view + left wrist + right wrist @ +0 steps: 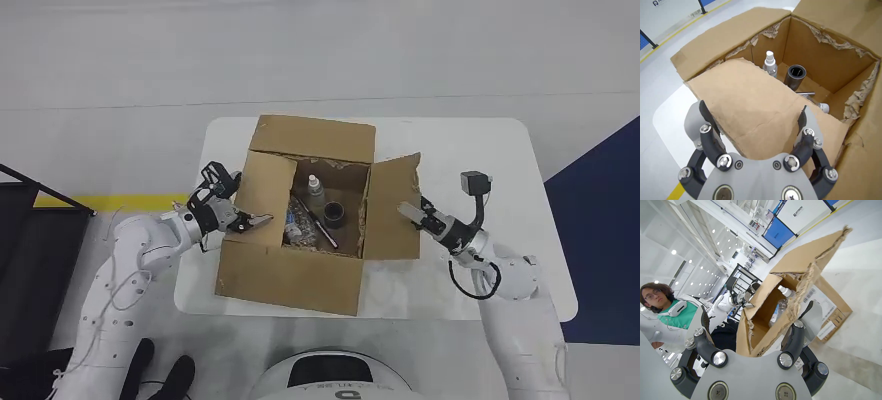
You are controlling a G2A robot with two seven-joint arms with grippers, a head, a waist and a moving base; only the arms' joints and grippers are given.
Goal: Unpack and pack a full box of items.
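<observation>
Seemingly to move the flaps of the brown cardboard box [290,275] on the white table [500,160], the left gripper [243,220] and right gripper [410,213] each straddle a side flap [262,195], fingers wide, not clamped

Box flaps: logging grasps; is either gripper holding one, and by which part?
Nothing is gripped: the left gripper sits open astride the hinge side of the left flap; the right gripper likewise astride the right flap.
</observation>
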